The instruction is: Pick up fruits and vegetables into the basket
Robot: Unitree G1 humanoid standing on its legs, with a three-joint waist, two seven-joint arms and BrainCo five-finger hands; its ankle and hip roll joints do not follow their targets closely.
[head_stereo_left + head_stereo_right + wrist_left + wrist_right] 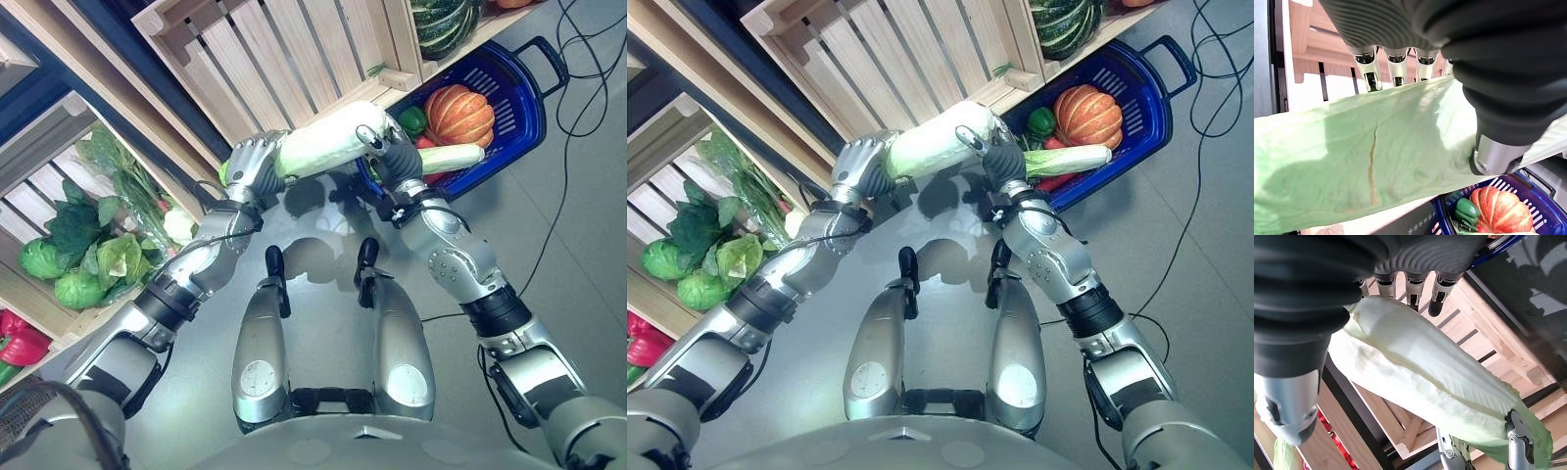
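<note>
Left robot hand clasps cabbage (328,145) mid-frame, right hand open around its other end; basket (521,117) upper right holds pumpkin (458,114), crate (284,49) behind.

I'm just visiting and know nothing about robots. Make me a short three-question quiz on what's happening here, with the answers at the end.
1. True or false: both hands hold the napa cabbage.
2. Which of these lies in the blue basket? A) an orange pumpkin B) a banana C) a loaf of bread
3. Fill in: the cabbage is held above the floor, beside the ____ basket.

Key:
1. False. The left hand grips its leafy end and the right hand is open at its pale end.
2. A, the orange pumpkin, beside a green pepper.
3. Blue.
</note>
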